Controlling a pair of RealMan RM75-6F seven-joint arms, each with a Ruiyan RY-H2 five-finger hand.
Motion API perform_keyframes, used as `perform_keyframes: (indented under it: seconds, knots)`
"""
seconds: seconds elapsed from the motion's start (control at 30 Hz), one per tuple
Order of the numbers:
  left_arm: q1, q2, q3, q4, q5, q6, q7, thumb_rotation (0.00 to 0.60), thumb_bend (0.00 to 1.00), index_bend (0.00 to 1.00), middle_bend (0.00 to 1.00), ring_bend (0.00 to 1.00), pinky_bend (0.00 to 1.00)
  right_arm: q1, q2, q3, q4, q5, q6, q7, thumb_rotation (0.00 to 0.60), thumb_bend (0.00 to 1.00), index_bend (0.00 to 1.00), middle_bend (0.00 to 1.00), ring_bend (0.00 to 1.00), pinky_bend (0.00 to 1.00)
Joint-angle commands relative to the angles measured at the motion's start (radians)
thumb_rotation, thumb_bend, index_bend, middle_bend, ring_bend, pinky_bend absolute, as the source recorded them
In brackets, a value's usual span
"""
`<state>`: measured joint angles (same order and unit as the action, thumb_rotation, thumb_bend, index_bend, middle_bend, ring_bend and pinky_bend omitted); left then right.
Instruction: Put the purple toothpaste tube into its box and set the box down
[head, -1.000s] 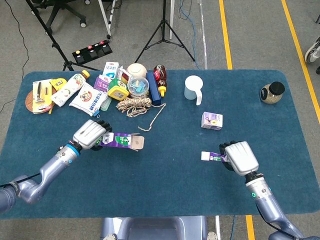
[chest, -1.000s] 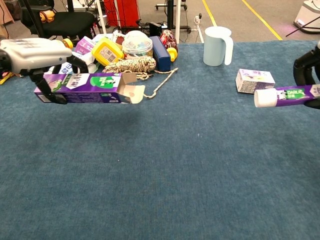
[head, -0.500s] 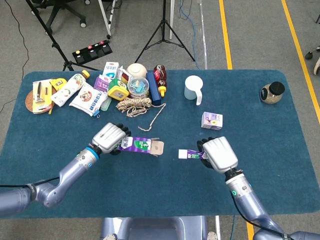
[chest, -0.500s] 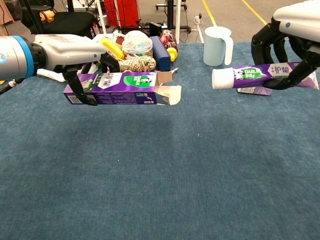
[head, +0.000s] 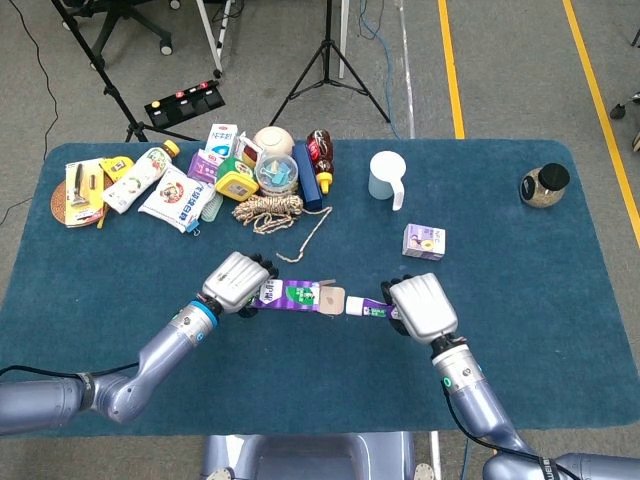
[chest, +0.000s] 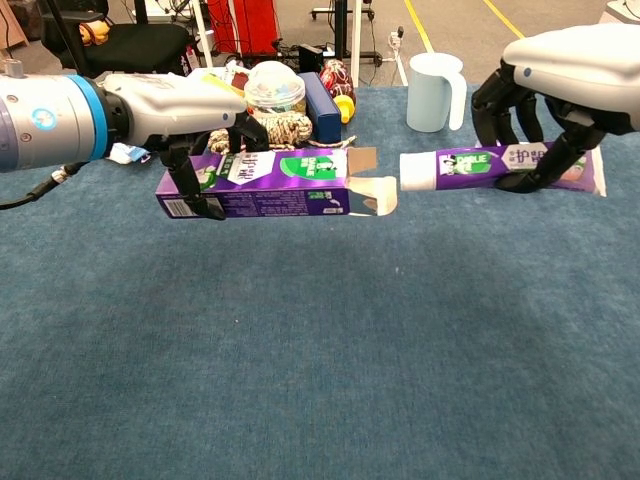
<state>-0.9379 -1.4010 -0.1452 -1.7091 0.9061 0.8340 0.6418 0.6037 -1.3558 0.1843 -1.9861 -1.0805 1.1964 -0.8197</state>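
You are at the insertion step: tube and box are both in the air above the table (chest: 320, 380), lined up end to end but not yet joined. Your left hand (head: 236, 282) holds the purple toothpaste box (chest: 262, 182) by its closed end, lying level, with the open end and its flaps (chest: 372, 192) facing your right. Your right hand (head: 421, 305) grips the purple toothpaste tube (chest: 480, 168) around its rear half, its white cap (chest: 414, 171) leading and pointing at the box mouth. In the chest view the cap sits just beside the outer flap, slightly higher than the opening.

The next move, as I judge it, calls for lowering the cap a touch and keeping the tube's axis in line with the box, then sliding the two together. The spread flaps are the likely snag; steer the cap between them rather than against one. Hold the box firmly so it does not get pushed back.
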Motion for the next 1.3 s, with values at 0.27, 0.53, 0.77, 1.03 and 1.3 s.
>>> perform_keyframes:
  seconds: [0.27, 0.53, 0.77, 1.03, 1.3]
  knots:
    - [-0.03, -0.026, 0.018, -0.006, -0.039, 0.025, 0.022, 0.6, 0.23, 0.42, 0.34, 0.27, 0.51, 0.024, -0.03, -0.003, 0.003, 0.026, 0.019, -0.019, 0.6, 0.46, 0.62, 0.61, 0.59, 0.69]
    - [-0.052, -0.048, 0.02, -0.009, -0.064, 0.033, 0.011, 0.6, 0.23, 0.42, 0.34, 0.27, 0.51, 0.037, -0.059, -0.018, 0.02, 0.036, 0.024, -0.016, 0.6, 0.46, 0.62, 0.61, 0.59, 0.69]
    - [-0.077, -0.068, 0.013, -0.02, -0.082, 0.043, 0.013, 0.6, 0.23, 0.42, 0.34, 0.27, 0.51, 0.049, -0.084, -0.025, 0.026, 0.04, 0.028, -0.017, 0.6, 0.46, 0.62, 0.61, 0.59, 0.69]
    - [-0.091, -0.079, 0.018, -0.023, -0.109, 0.049, 0.009, 0.6, 0.23, 0.42, 0.34, 0.27, 0.51, 0.06, -0.098, -0.038, 0.039, 0.029, 0.051, -0.06, 0.6, 0.47, 0.62, 0.61, 0.59, 0.7]
    - [-0.118, -0.077, 0.035, -0.032, -0.158, 0.075, 0.064, 0.6, 0.23, 0.42, 0.34, 0.27, 0.51, 0.072, -0.117, -0.054, 0.041, 0.036, 0.094, -0.167, 0.6, 0.48, 0.62, 0.61, 0.59, 0.71]
